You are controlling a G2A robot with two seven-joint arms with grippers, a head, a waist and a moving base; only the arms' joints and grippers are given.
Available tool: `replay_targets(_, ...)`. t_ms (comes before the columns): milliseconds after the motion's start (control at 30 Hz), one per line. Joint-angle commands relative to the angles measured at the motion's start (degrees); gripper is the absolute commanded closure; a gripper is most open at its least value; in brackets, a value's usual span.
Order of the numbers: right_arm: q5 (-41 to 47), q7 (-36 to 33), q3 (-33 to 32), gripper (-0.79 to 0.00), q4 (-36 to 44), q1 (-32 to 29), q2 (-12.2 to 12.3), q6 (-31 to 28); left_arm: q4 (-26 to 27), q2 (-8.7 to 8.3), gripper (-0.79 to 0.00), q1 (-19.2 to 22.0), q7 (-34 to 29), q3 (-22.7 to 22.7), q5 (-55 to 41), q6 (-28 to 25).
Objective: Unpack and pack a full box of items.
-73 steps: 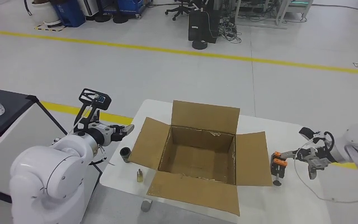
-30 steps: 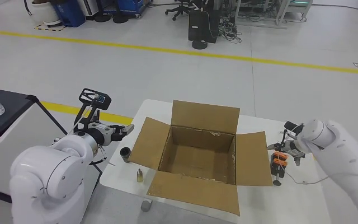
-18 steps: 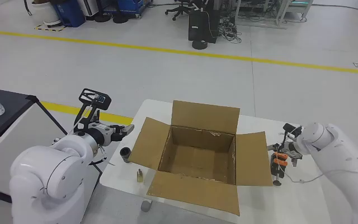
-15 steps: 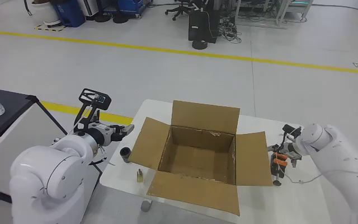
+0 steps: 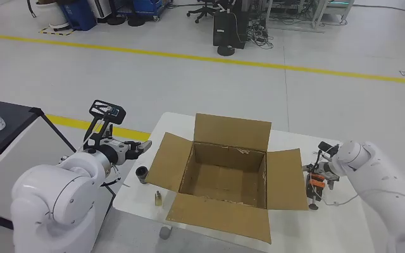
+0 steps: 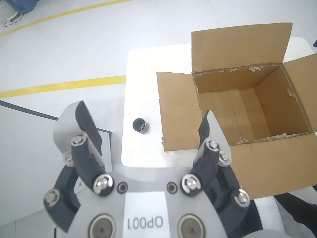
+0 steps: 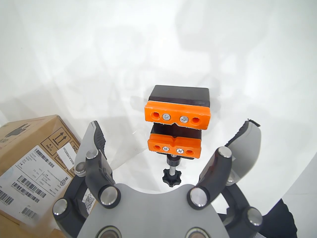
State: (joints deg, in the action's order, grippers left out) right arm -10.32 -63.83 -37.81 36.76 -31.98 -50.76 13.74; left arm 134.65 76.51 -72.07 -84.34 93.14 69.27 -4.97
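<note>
The right gripper (image 7: 172,126) hovers over the vise (image 7: 177,116), fingers spread to either side and touching nothing. The vise stands on the table (image 7: 123,38), just beside the flap (image 5: 286,180) of the box (image 5: 231,157), which looks empty. The vise's 2 orange blocks sit apart on a screw. A squeeze that catches only 1 of them could let the vise pivot, slip or tip. Closing off-centre could also snag the flap. The left gripper (image 6: 144,111), fingers spread and holding nothing, hangs near the cup (image 6: 141,125).
</note>
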Motion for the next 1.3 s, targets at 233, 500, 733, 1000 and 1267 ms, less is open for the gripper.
replay_targets(233, -0.1, 0.7, 0.3, -0.785, -2.8, 0.1, -1.6, -1.4, 0.0, 0.00, -0.785, 0.0, 0.0, 0.0, 0.0, 0.0)
replay_targets(500, -1.1, 0.8, 0.6, -0.785, -4.9, 0.5, -2.7, -2.3, 0.0, 0.00, -0.785, 0.0, 0.0, 0.0, 0.0, 0.0)
replay_targets(733, -1.7, 0.9, 0.5, -0.785, -6.4, 0.8, -3.6, -2.9, 0.0, 0.00, -0.785, 0.0, 0.0, 0.0, 0.0, 0.0)
replay_targets(1000, -2.5, 1.0, 0.5, -0.206, -7.9, 0.9, -4.5, -3.5, 0.0, 0.00, -0.785, 0.0, 0.0, 0.0, 0.0, 0.0)
replay_targets(1267, -4.2, 2.1, 0.2, 0.000, -8.4, 1.0, -4.8, -4.2, 0.0, 0.00, -0.785, 0.0, 0.0, 0.0, 0.0, 0.0)
